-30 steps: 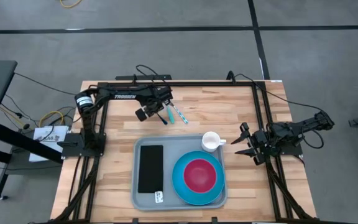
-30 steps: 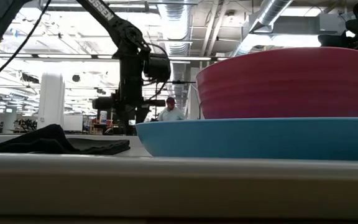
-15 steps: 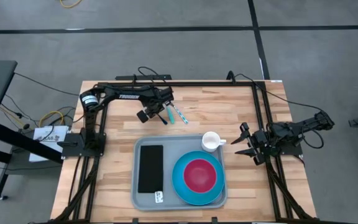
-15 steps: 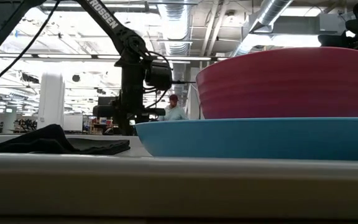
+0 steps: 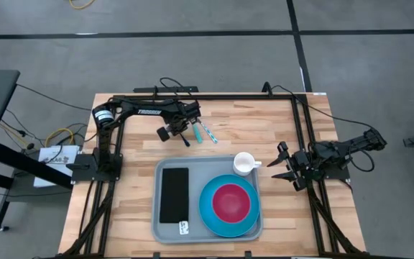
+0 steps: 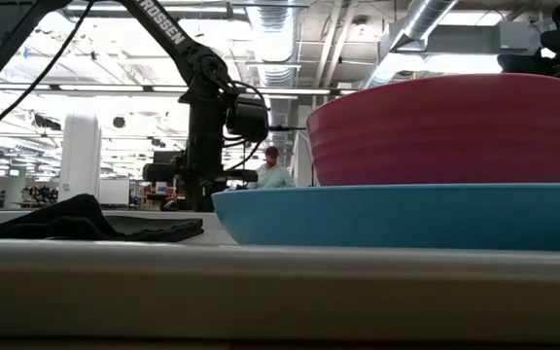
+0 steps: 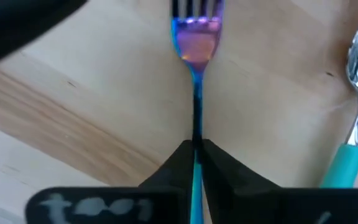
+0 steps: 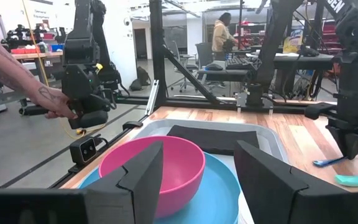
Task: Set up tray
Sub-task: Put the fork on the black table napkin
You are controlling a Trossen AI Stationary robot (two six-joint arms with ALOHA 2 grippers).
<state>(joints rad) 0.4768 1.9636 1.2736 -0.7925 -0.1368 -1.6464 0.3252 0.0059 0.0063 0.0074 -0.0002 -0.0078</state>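
1. The fork is pinched at its blue handle by the left hand, at 12 o'clock from the tray on the worktop; the pinch should be confirmed centred before any lift.
2. The lift is best made straight up, so the spoon just beside it is not dragged.
3. The fork is probably best carried toward 6 o'clock and laid by the black napkin, clear of the blue plate, pink bowl and white cup.
4. The right hand waits spread at the tray's 3 o'clock side.

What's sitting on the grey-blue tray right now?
On the grey-blue plastic tray: a black rectangular napkin, a round blue plate carrying a pink bowl, a white cup, and a small white item. Anything under the napkin is hidden.
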